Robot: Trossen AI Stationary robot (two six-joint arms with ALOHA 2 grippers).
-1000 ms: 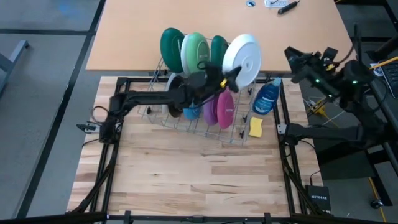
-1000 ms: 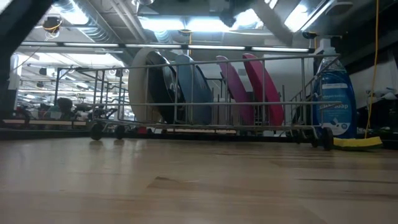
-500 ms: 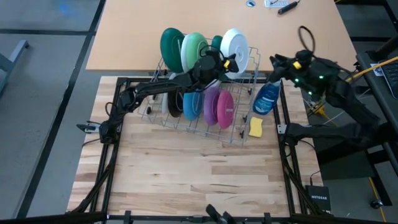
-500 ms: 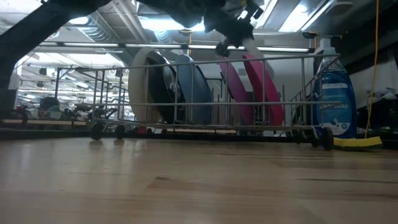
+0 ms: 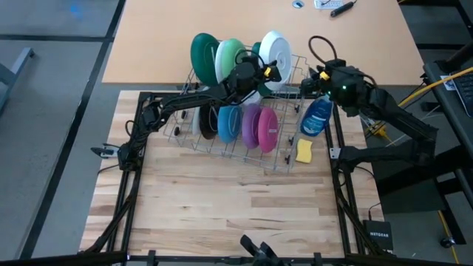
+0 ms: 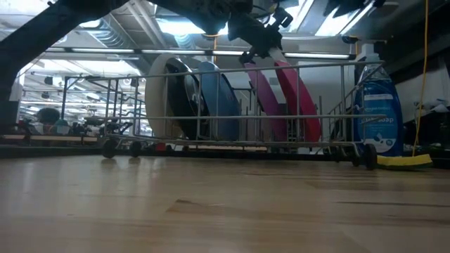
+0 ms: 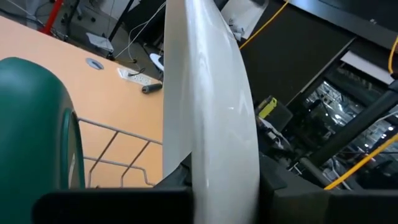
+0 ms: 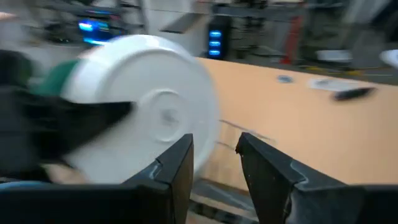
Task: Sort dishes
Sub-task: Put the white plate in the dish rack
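A wire dish rack point(image 5: 244, 111) stands on the table. Dark green point(image 5: 203, 53) and light green point(image 5: 231, 59) plates stand on edge in its far row. Small blue point(image 5: 228, 122), purple point(image 5: 250, 124) and pink point(image 5: 267, 129) dishes stand in the near row. My left gripper point(image 5: 262, 72) is shut on a white plate point(image 5: 276, 52) over the far row, beside another dark green plate point(image 7: 31, 130). My right gripper point(image 5: 314, 77) hovers open just right of the white plate point(image 8: 149, 106), its fingers point(image 8: 177, 165) near the rim and apart from it. My left gripper pinches the white plate's rim point(image 7: 217, 180) between its two fingers, one on each face. The fingers reach in level, slanting from the table's near left. The plate stands on edge beyond them point(image 6: 276, 50); whether its lower rim rests in the rack cannot be seen.
A blue soap bottle point(image 5: 318, 117) and a yellow sponge point(image 5: 304, 151) sit at the rack's right end, under my right arm. A tan table point(image 5: 148, 44) lies beyond the rack. Bare wood point(image 5: 229, 199) stretches toward the near edge.
My left gripper has carried the white plate toward the far edge and slightly down, over the rack's far row; the plate has turned more edge-on. My right gripper has swung toward the table's left and down, tipping and rolling toward the white plate.
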